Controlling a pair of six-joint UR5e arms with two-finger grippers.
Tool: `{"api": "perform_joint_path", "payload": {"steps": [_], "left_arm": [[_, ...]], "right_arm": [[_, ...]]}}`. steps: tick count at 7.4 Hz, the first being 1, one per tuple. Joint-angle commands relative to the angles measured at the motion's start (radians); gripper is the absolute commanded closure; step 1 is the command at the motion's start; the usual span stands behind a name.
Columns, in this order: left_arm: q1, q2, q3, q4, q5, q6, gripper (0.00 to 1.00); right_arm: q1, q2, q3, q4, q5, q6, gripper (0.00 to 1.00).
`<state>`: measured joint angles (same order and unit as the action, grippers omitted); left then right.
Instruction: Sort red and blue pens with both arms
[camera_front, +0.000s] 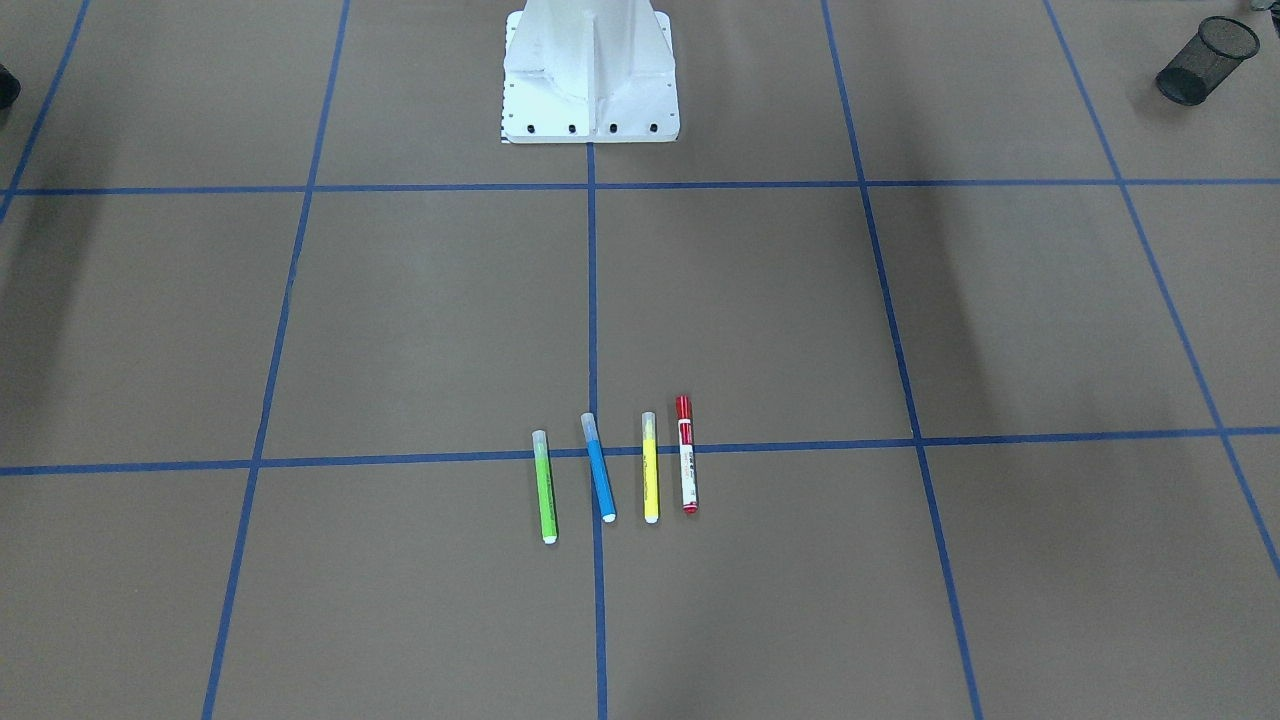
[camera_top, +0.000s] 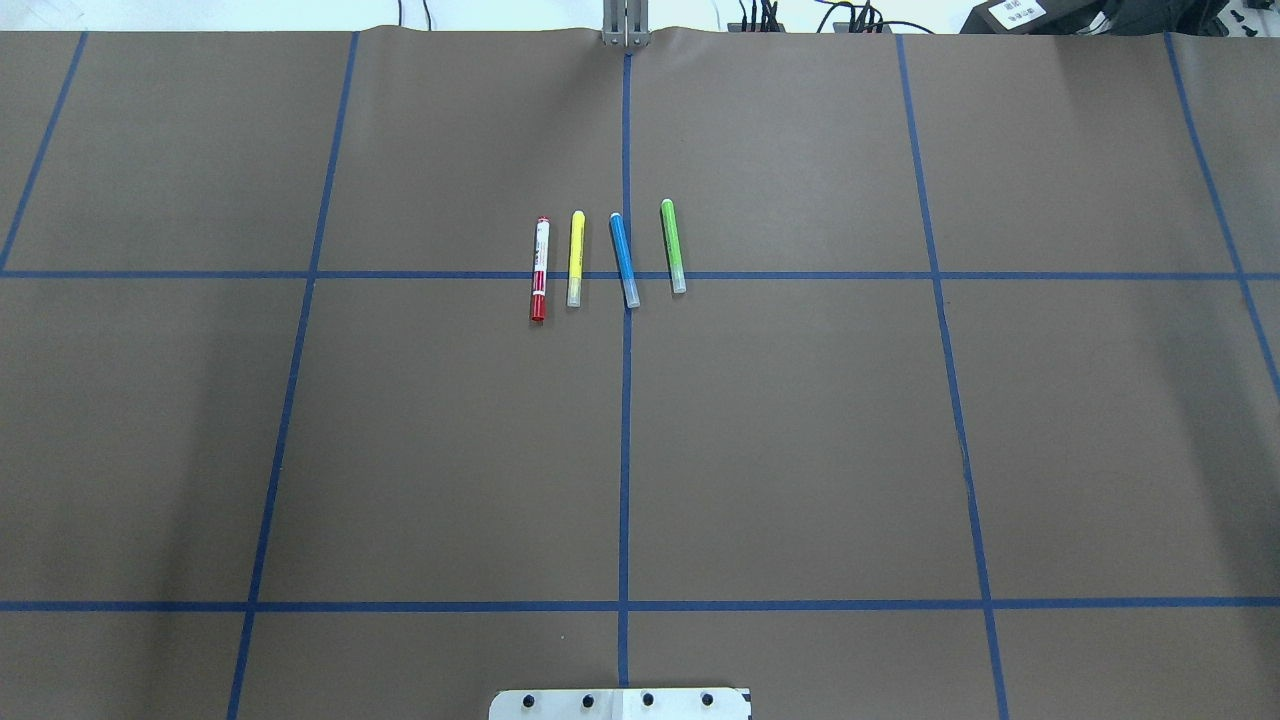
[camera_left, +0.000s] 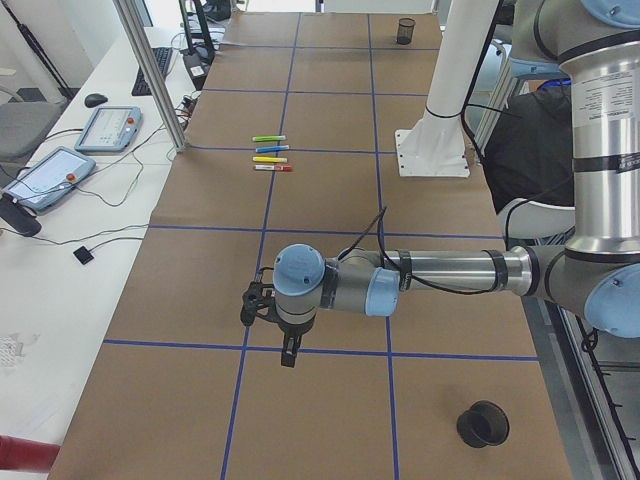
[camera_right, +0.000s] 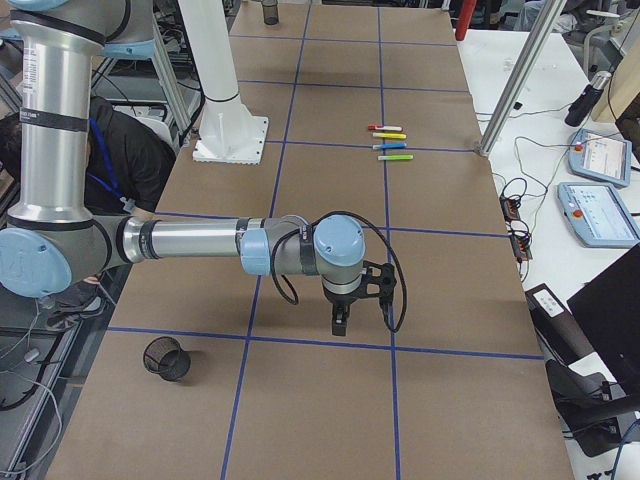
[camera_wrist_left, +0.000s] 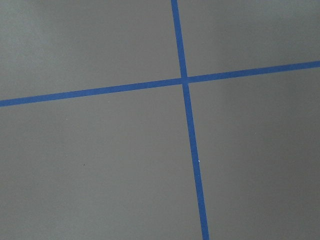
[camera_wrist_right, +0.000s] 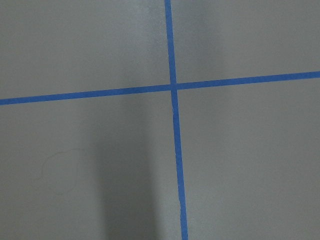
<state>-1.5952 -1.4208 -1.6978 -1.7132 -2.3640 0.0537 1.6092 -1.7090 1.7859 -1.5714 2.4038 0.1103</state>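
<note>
Pointing down over a crossing of blue tape lines (camera_wrist_left: 185, 80), the left gripper (camera_left: 288, 356) hung well above the brown table (camera_top: 800, 450) near the robot's left end, and the right gripper (camera_right: 340, 325) hung the same way near the right end. Both showed only in the side views, and the wrist cameras caught only bare paper and tape, so I could not tell whether either pair of fingers was spread or closed. Neither was near the pens. The red marker (camera_top: 539, 270) lay at the robot's left end of a row of four pens, across a tape line in the middle of the table, on the side far from the white pedestal (camera_front: 590, 75), with its red cap toward the robot. Beside it lay a yellow pen (camera_top: 576, 258), then the blue pen (camera_top: 624, 260), slightly slanted with its clear cap on the centre tape line, then a green pen (camera_top: 672, 245). The four lay close together without touching. A black mesh cup (camera_left: 483, 424) stood upright near the left arm, and another (camera_right: 166, 358) near the right arm. A person in a dark top (camera_left: 530, 150) sat behind the robot.
</note>
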Motion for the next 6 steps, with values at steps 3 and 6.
{"api": "perform_joint_path", "payload": {"steps": [3,6], "left_arm": [[0.0,0.0,0.004,0.0,0.002,0.002,0.0],[0.001,-0.003,-0.005,-0.005,0.002,0.003,0.0]], "right_arm": [[0.0,0.0,-0.003,-0.001,-0.003,-0.003,0.0],[0.0,-0.001,-0.005,-0.001,-0.002,-0.004,0.0]]}}
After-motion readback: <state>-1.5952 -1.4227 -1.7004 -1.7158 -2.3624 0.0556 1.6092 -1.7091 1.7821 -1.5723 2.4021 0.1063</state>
